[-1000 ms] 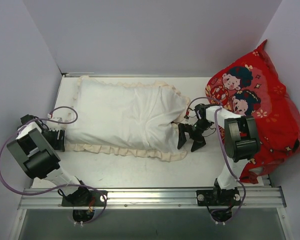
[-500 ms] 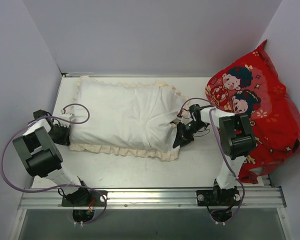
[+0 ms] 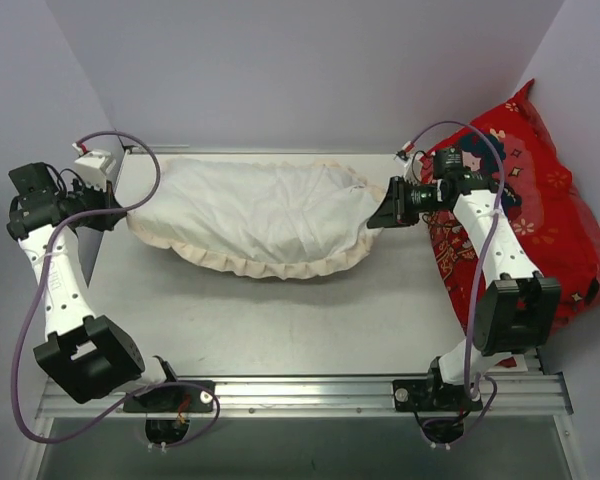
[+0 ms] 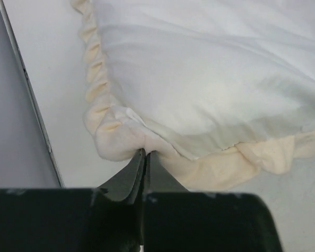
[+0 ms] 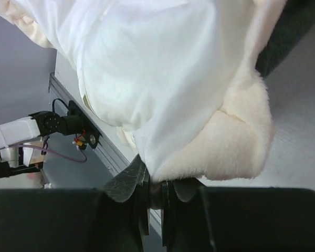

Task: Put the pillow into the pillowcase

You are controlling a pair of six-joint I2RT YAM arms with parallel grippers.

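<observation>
While both arms are stretched out to the far corners, the pillowcase (image 3: 255, 210) hangs between them across the back of the tabletop (image 3: 280, 320). It is pulled long from left to right.

- Left arm (image 3: 55, 270): the left jaws are pinched tight on the left corner of the cream frill (image 4: 115, 142). No gap shows between them in the left wrist view, only the ruffle bunched at the tips.
- Right arm (image 3: 490, 240): the right jaws are clamped narrow on the right end of the case, where the white face meets the fluffy cream border (image 5: 231, 142). A strip of the dark grey side (image 5: 289, 26) shows at the top right of the right wrist view.
- Case shape: the white face is up and wrinkled, and the middle bulges. The frilled near edge bows toward the front rail (image 3: 300, 392) in the top view. Whether the belly clears the tabletop cannot be told.
- Pillow: it is the red cartoon cushion, separate at the right in the top view. The case looks empty, and the pillow is still outside it, with nothing white sticking out past the frill at either end.
- The red cartoon cushion (image 3: 550, 200) leans against the right wall, just behind the right arm's wrist. It is not touching the case.
</observation>
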